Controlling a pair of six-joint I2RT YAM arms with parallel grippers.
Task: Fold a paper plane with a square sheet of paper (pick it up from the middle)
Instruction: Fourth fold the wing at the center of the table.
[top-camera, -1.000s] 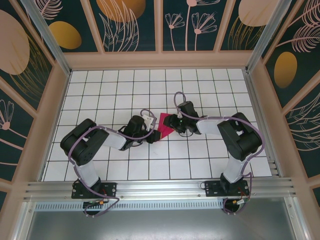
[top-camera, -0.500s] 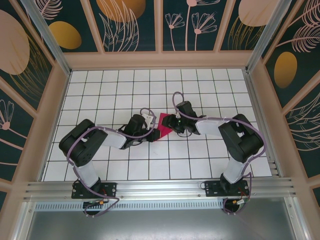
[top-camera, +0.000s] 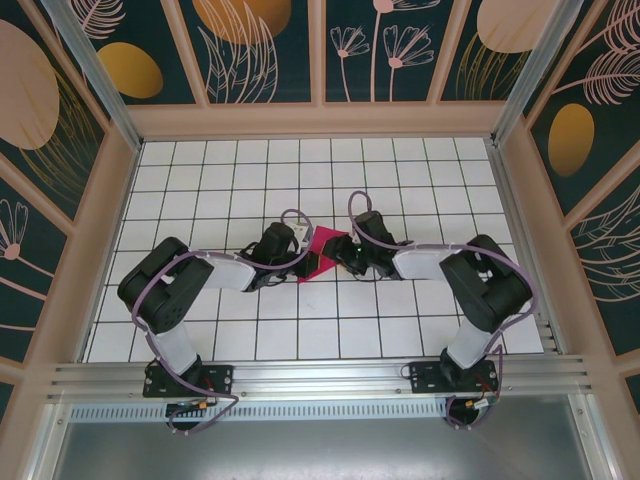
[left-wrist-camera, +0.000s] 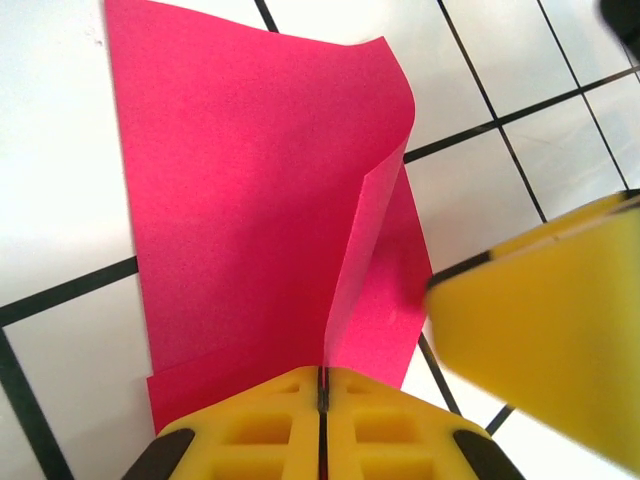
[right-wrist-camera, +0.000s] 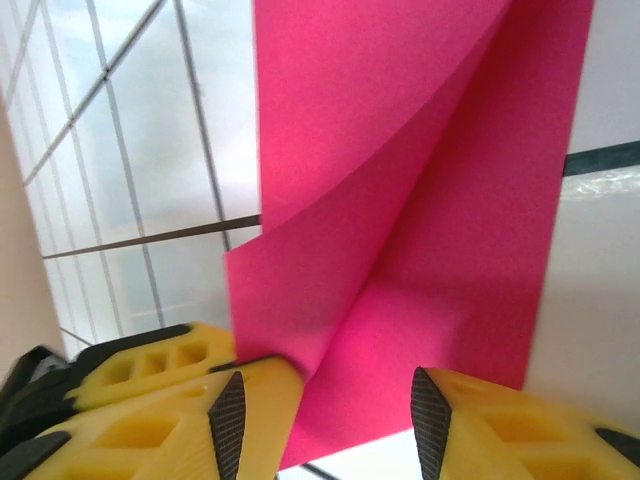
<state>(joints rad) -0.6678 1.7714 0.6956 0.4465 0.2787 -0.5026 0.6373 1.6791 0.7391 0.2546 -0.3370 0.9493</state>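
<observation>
While left hand (left-wrist-camera: 322, 390) pinches folded pink paper (left-wrist-camera: 240, 200), right hand (right-wrist-camera: 335, 400) gapes astride it.

The left arm (top-camera: 165, 295) and right arm (top-camera: 485, 285) share bulky black joints, pale grey links and looping lilac cables (top-camera: 289, 213). Their fingers (left-wrist-camera: 265, 430) are yellow moulded blocks with recessed pockets and black pads (right-wrist-camera: 227, 420).

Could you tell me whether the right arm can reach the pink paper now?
Probably yes: the right tool is open astride the paper, and the left tool, pinching it alongside, leaves room.
</observation>
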